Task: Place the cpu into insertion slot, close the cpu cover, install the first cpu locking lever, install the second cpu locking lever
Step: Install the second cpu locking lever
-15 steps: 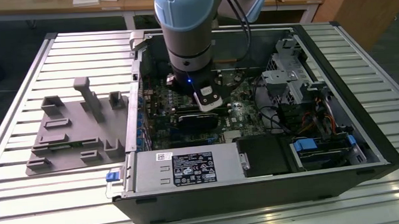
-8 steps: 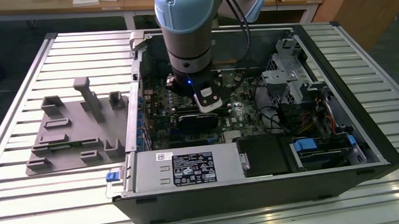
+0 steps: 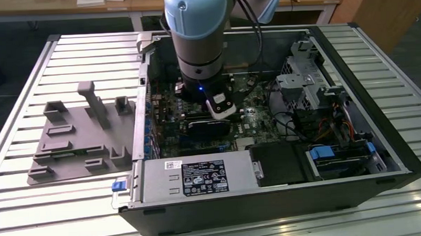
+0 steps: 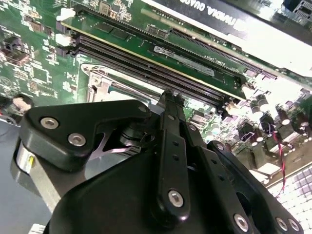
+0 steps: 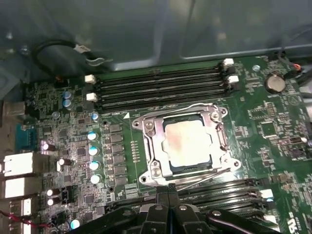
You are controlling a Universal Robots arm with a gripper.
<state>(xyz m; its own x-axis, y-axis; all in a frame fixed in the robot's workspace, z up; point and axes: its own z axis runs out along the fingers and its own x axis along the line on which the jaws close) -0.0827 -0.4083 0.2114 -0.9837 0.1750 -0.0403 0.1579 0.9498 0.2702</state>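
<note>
In the first wrist view the cpu [image 5: 187,141] lies flat in the insertion slot [image 5: 146,179], its silver-grey top facing up. The cpu cover [image 5: 155,146] lies down around it as a silvery frame. A thin metal lever rod [image 5: 207,175] runs along the socket edge nearest my fingertips, and another lever [image 5: 222,139] follows the opposite side. My gripper [image 5: 168,189] is shut with nothing between its fingers, its tips just short of that near edge. In the second wrist view the gripper [image 4: 168,96] points at a corner of the socket frame [image 4: 97,80].
The arm [image 3: 197,45] reaches down into an open computer case [image 3: 401,158] on a slatted table. Long black memory slots [image 5: 161,85] flank the socket on two sides. A graphics card [image 4: 234,19], capacitors [image 5: 93,151] and cables [image 3: 288,123] lie close by. A grey fixture [image 3: 78,138] sits at the exterior view's left.
</note>
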